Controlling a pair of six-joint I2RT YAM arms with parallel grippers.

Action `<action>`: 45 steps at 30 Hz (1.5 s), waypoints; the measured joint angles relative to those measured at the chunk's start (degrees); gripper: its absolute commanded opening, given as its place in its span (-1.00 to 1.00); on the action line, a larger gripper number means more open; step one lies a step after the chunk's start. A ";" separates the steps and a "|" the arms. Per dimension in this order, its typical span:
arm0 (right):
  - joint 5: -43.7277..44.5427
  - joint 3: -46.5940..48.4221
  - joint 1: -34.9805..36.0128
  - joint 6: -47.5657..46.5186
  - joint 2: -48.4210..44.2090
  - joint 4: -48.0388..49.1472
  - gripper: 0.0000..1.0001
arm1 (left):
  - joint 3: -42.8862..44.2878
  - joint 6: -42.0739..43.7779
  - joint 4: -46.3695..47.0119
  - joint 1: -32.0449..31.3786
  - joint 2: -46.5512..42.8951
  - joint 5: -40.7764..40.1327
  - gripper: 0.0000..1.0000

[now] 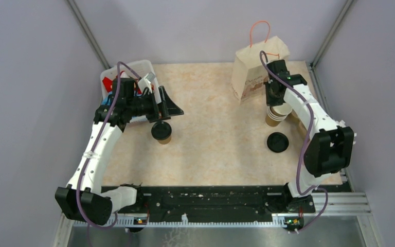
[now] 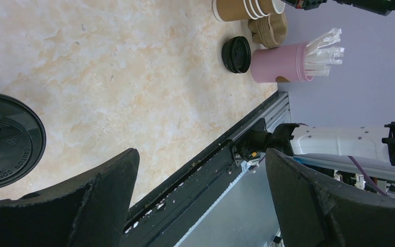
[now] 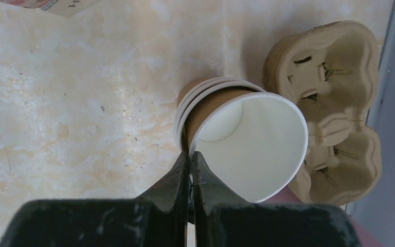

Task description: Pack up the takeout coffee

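The left arm [image 1: 103, 139] reaches over the left half of the worktop [image 1: 216, 113], and its jaws stand wide open and hold nothing; the two black fingers [image 2: 97, 206] are spread far apart in the left wrist view. A lidded paper cup [image 1: 161, 131], brown with a round black lid, stands upright on the worktop just in front of those open jaws and apart from them. Behind the left arm sits a clear plastic bin [image 1: 139, 67] at the far left corner. The right arm [image 1: 308, 110] reaches to the far right, where a stack of brown paper cups [image 1: 273, 117] stands near a white paper bag [image 1: 254, 72] with orange handles. The right jaws are shut, their fingers [image 3: 177, 180] pressed together on the white rim of the top paper cup [image 3: 252, 149], one finger inside and one outside. That cup tilts out of the stack, its pale cream inside showing and no lid on it. A loose black lid [image 1: 277, 142] lies flat on the worktop, nearer the arm bases than the stack. A brown moulded-pulp cup tray [image 3: 329, 103] lies just beside the stack, and a pink cup [image 2: 280, 63] of white sticks [image 2: 325, 49] stands next to it.
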 measured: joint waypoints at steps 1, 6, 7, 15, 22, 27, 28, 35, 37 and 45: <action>0.46 0.04 0.00 0.00 -0.50 0.00 -1.00 | 0.00 0.00 -0.02 0.02 -0.02 0.00 0.96; 2.60 1.16 0.07 -0.07 -1.53 -0.46 -1.00 | 0.15 0.02 -0.02 0.00 -0.02 0.00 0.96; 3.15 1.73 0.24 -0.07 -1.53 -0.79 -1.00 | 0.35 0.00 -0.07 0.00 -0.02 -0.02 0.96; 14.19 9.49 8.92 -1.01 -3.39 -4.48 -1.00 | 4.00 0.48 -0.83 0.00 -0.07 -0.76 0.96; 14.25 7.72 22.73 -0.22 -9.94 -5.09 -1.00 | 7.32 1.73 -3.96 0.00 -0.96 -4.24 0.97; 8.70 0.90 39.23 4.28 -9.09 -2.91 -1.00 | 8.61 1.75 -6.71 0.02 -4.85 -8.61 0.96; 8.17 0.55 42.07 5.27 -7.48 -2.38 -1.00 | 8.61 1.73 -7.19 0.00 -5.95 -9.51 0.96; 6.75 -0.94 53.94 10.91 4.13 2.29 -1.00 | 8.61 1.73 -11.76 0.04 -12.22 -14.69 0.96; 6.29 -3.19 54.90 11.82 4.61 3.63 -1.00 | 8.61 1.55 -13.00 0.07 -13.03 -15.74 0.96; 4.98 -7.54 55.06 14.34 4.50 6.29 -0.17 | 7.41 1.03 -13.88 0.02 -15.56 -16.20 0.96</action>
